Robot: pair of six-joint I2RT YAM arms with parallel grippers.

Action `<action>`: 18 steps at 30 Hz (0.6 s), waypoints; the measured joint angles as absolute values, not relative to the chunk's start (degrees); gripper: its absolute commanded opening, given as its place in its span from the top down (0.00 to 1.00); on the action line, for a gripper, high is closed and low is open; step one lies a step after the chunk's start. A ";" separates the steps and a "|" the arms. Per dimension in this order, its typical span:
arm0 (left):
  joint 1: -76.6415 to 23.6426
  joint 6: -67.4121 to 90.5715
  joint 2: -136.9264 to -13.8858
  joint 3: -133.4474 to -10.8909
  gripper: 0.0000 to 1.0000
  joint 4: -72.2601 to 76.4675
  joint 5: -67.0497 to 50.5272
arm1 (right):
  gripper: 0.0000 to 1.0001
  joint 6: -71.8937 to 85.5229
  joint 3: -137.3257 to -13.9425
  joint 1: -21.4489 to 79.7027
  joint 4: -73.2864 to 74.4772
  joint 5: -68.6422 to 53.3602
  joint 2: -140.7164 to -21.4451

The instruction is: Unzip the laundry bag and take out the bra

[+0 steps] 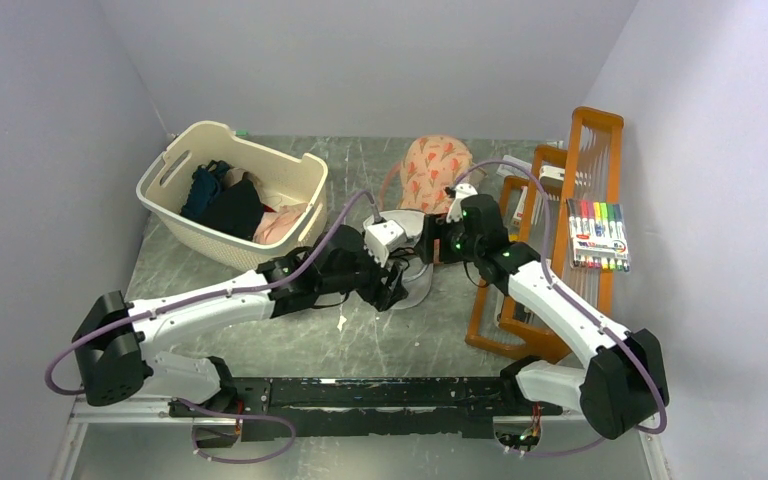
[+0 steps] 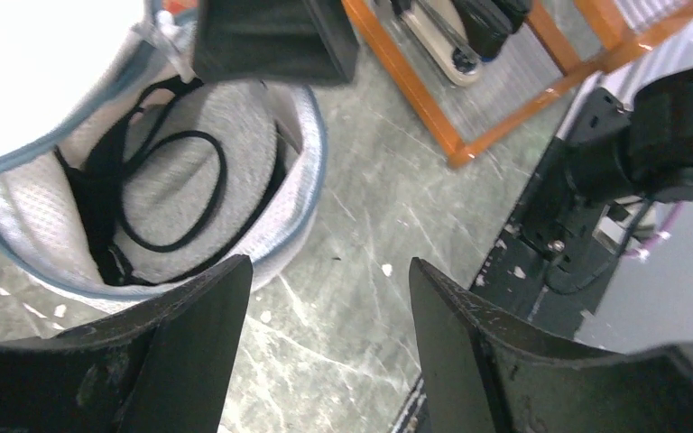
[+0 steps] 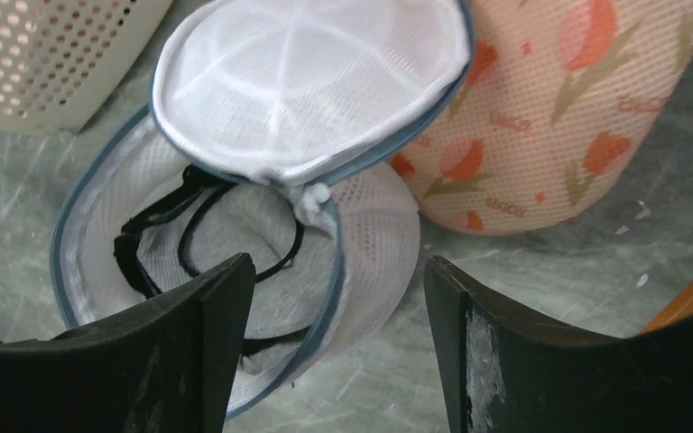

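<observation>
I see the laundry bag (image 3: 370, 225), a round white mesh drum with a grey-blue zip rim, on the marbled bench (image 3: 550, 271), its domed lid (image 3: 307, 81) flipped up. The bra (image 3: 131, 257) lies inside, thin black straps looped against the mesh. My left gripper (image 2: 325, 280) and right gripper (image 3: 338, 271) hover over it, jaws wide, holding nothing.

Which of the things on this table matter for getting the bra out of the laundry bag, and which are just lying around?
For the job:
- laundry bag, already unzipped, lid flipped up
- black bra, lying inside it

Just lying about:
- cream basket holding clothes
- orange patterned pouch
- marker pack
- orange wooden frame
</observation>
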State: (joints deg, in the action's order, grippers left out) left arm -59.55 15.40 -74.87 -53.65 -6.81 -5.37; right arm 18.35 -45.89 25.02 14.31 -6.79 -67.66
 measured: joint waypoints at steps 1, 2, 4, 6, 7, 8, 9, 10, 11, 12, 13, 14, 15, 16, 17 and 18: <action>-59.48 15.16 -75.22 -53.91 0.23 -6.74 -4.56 | 0.32 18.09 -45.89 25.56 14.87 -6.79 -67.66; -59.31 14.81 -75.88 -54.28 0.23 -6.70 -3.68 | 0.33 17.91 -45.89 26.13 15.27 -6.76 -67.66; -58.83 13.85 -78.08 -55.18 0.23 -6.52 -2.46 | 0.38 17.65 -45.87 27.31 16.03 -6.57 -67.81; -58.35 12.82 -80.58 -55.83 0.25 -6.26 -1.52 | 0.41 17.47 -45.69 27.99 16.49 -6.31 -68.10; -58.04 12.32 -82.00 -56.07 0.27 -6.15 -1.13 | 0.44 17.43 -45.47 28.34 16.69 -6.11 -68.18; -57.78 11.88 -83.13 -56.27 0.30 -6.17 -0.86 | 0.49 17.43 -45.17 28.56 16.93 -5.69 -68.23; -57.56 11.49 -84.29 -56.47 0.32 -6.22 -0.67 | 0.60 17.32 -44.86 28.71 17.10 -5.45 -68.25; -57.47 11.11 -85.32 -56.58 0.35 -6.24 -0.62 | 0.67 17.19 -44.53 28.97 17.19 -5.21 -68.25; -57.36 10.94 -85.97 -56.58 0.38 -6.37 -0.67 | 0.72 16.86 -44.23 29.10 17.23 -4.89 -68.25; -57.21 10.85 -86.41 -56.58 0.41 -6.63 -1.08 | 0.76 16.75 -43.88 29.30 17.10 -4.67 -68.25; -57.12 10.90 -86.50 -56.58 0.43 -6.85 -1.83 | 0.79 16.60 -43.53 29.36 16.93 -4.36 -68.25; -57.12 11.14 -86.48 -56.49 0.46 -6.85 -2.79 | 0.81 16.43 -43.20 29.39 16.64 -4.29 -68.25; -57.17 11.57 -86.24 -56.27 0.48 -6.57 -4.10 | 0.84 16.36 -42.63 29.39 15.86 -4.38 -68.25; -57.28 12.21 -85.82 -55.79 0.50 -6.20 -5.28 | 0.86 16.23 -42.09 29.43 14.96 -4.58 -68.25; -57.43 13.08 -85.01 -54.57 0.52 -5.41 -6.96 | 0.88 16.14 -41.45 29.43 13.78 -4.91 -68.25; -57.63 14.15 -84.03 -53.19 0.54 -5.13 -8.34 | 0.88 16.05 -40.75 29.45 12.45 -5.50 -68.23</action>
State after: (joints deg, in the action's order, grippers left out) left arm -57.63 14.15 -84.03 -53.19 -5.13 -8.34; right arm 16.05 -40.75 29.45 12.45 -5.50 -68.23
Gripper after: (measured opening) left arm 0.510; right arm 0.150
